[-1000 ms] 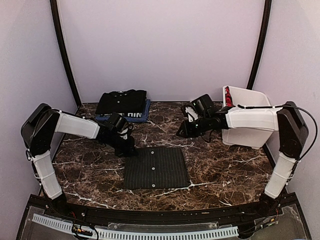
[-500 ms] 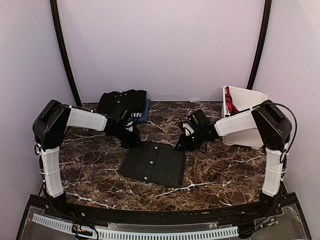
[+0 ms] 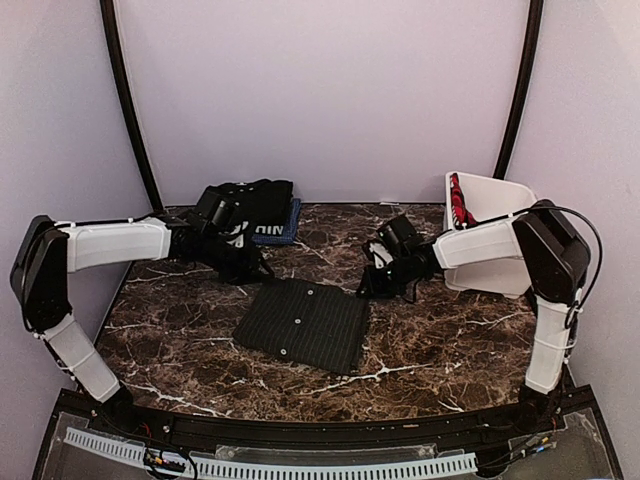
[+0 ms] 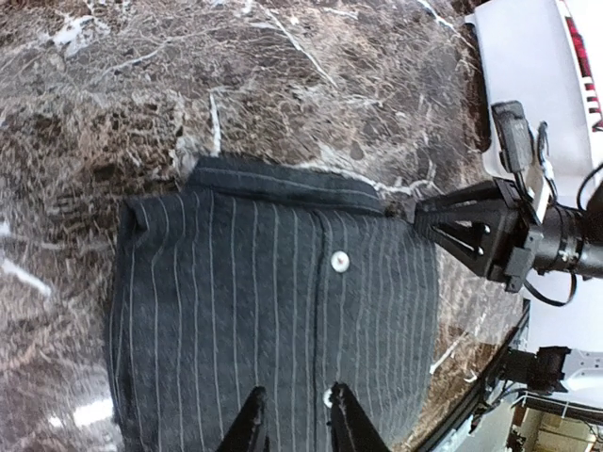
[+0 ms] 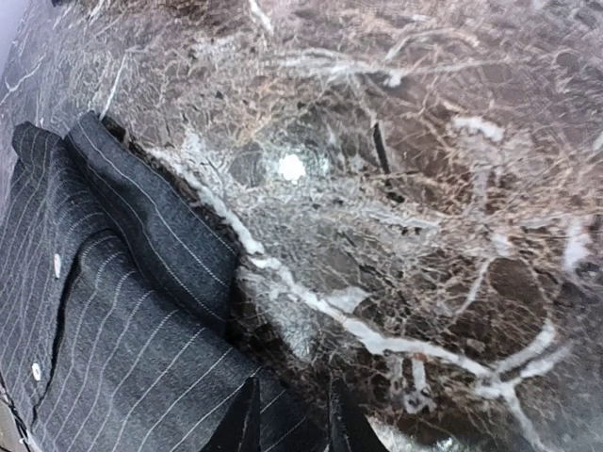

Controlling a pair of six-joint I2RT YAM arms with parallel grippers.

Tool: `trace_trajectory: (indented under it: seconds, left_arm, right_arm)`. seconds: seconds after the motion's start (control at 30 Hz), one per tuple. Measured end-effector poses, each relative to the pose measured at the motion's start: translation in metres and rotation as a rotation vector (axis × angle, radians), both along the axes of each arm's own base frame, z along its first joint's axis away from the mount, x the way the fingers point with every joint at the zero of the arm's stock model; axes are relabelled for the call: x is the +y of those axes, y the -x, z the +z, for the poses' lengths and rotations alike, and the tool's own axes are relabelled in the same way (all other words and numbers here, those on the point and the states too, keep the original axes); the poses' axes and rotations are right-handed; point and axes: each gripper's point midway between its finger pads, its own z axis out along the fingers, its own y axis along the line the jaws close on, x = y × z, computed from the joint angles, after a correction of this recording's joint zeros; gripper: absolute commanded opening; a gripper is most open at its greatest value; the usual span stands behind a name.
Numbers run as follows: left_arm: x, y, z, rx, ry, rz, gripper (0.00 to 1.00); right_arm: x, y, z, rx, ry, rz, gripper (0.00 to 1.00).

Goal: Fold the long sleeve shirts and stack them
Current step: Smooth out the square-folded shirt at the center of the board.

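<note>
A folded black pinstripe long sleeve shirt (image 3: 303,325) lies flat mid-table, turned slightly askew, its pale buttons (image 4: 339,261) facing up. My left gripper (image 3: 250,268) hangs just past the shirt's far left corner. In the left wrist view that gripper (image 4: 297,395) is narrowly open over the pinstripe cloth and holds nothing. My right gripper (image 3: 365,288) sits at the shirt's far right corner. It (image 5: 292,391) is narrowly open, with the cloth's edge (image 5: 141,245) and marble showing in the gap. A black shirt (image 3: 250,203) with white lettering lies folded on a blue one (image 3: 281,233) at the back left.
A white plastic basket (image 3: 493,238) stands at the back right with something red (image 3: 457,198) in it. The marble table (image 3: 450,340) is ringed by lilac walls. The right arm's gripper (image 4: 490,231) shows in the left wrist view beside the shirt's corner.
The pinstripe shirt has slid away and turned askew. My left gripper has let go and lifted nearly straight up. My right gripper has come down to the shirt's far right corner.
</note>
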Motion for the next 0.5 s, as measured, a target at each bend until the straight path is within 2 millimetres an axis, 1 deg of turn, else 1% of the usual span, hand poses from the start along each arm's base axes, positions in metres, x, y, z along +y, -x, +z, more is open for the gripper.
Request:
trace_trajectory:
  seconds: [0.07,0.1,0.13,0.17,0.23,0.27,0.37,0.43,0.5]
  left_arm:
    - [0.003,0.018,0.011,-0.008,0.018,-0.012,0.18]
    - [0.004,0.025,0.011,-0.003,0.022,-0.017,0.18]
    - [0.005,0.034,0.008,0.012,0.022,-0.022,0.17]
    - [0.008,0.044,0.001,0.036,0.016,-0.026,0.16]
    - [0.014,0.061,-0.020,0.097,-0.010,-0.024,0.15]
    - [0.017,0.069,-0.029,0.123,-0.023,-0.023,0.14]
    - [0.028,0.089,-0.054,0.201,-0.061,-0.009,0.13]
    - [0.034,0.097,-0.065,0.232,-0.074,0.000,0.13]
    - [0.036,0.102,-0.070,0.248,-0.081,0.003,0.13]
  right_arm:
    - [0.000,-0.003,0.012,-0.023,0.012,-0.002,0.24]
    - [0.002,-0.003,0.014,-0.028,0.011,0.000,0.24]
    - [0.004,-0.004,0.021,-0.042,0.011,0.003,0.24]
    - [0.008,-0.004,0.028,-0.058,0.008,0.008,0.25]
    - [0.018,-0.001,0.044,-0.093,-0.004,0.026,0.25]
    - [0.024,0.002,0.052,-0.108,-0.013,0.039,0.26]
    - [0.041,0.017,0.069,-0.131,-0.043,0.084,0.26]
    - [0.051,0.028,0.071,-0.127,-0.056,0.112,0.26]
    - [0.055,0.039,0.066,-0.110,-0.063,0.134,0.26]
